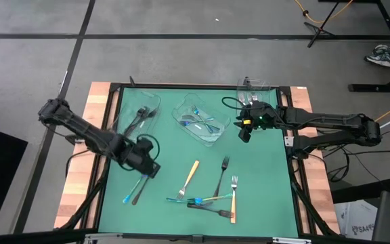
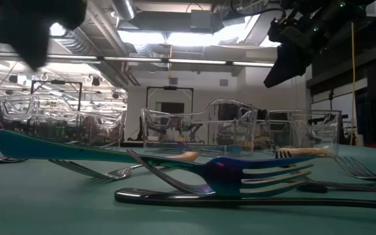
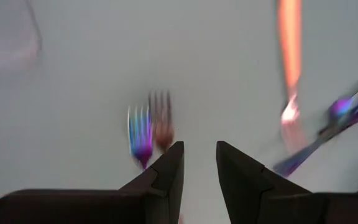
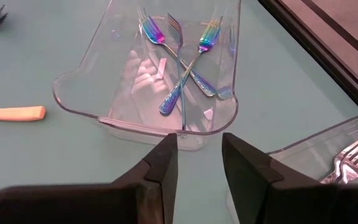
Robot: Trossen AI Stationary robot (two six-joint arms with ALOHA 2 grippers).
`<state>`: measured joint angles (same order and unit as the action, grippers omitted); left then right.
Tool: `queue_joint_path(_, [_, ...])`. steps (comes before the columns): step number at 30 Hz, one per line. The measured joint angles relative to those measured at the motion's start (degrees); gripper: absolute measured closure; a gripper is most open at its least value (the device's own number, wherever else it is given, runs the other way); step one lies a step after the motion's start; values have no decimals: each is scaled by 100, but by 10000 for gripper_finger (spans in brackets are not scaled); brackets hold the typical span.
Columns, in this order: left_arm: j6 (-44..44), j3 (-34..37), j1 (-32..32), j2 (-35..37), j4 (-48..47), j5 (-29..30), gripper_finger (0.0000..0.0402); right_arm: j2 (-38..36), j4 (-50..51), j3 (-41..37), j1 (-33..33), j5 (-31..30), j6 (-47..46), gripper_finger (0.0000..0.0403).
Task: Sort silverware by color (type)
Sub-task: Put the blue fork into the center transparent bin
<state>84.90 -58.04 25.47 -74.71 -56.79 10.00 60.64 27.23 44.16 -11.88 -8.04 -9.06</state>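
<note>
Loose silverware lies on the green mat (image 1: pixel 263 196): an iridescent fork (image 1: pixel 128 195) beside a dark one (image 1: pixel 141 190), two orange-handled forks (image 1: pixel 190 175) (image 1: pixel 233 198), another dark fork (image 1: pixel 222 175) and a crossed heap (image 1: pixel 198 201). My left gripper (image 1: pixel 150 169) moves part open well above the iridescent and dark pair, which show blurred ahead of its fingers (image 3: pixel 140 134). My right gripper (image 1: pixel 244 134) hangs part open in the air by the middle tray (image 4: pixel 148 106), which holds iridescent forks (image 4: pixel 182 56).
Three clear trays stand along the far half of the mat: the left one (image 1: pixel 139 114) with dark forks, the middle one (image 1: pixel 200 120), and the right one (image 1: pixel 252 91) with silver forks (image 4: pixel 353 155). Wooden borders (image 1: pixel 80 176) and a black frame edge the mat.
</note>
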Motion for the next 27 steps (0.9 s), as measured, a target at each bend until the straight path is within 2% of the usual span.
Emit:
queue_joint_path(3, [408, 0, 236, -361, -49, -474, 313, 0, -2, 0, 0, 9, -2, 288])
queue_joint_path(9, [806, 0, 579, -1172, -62, -1009, 313, 0, -5, 0, 0, 12, -4, 288])
queue_joint_path(17, [806, 0, 773, -1975, -60, -1121, 313, 0, -7, 0, 0, 12, -4, 288])
queue_joint_path(27, [798, 2, 775, -2352, -62, -1061, 313, 0, -7, 0, 0, 12, -4, 288])
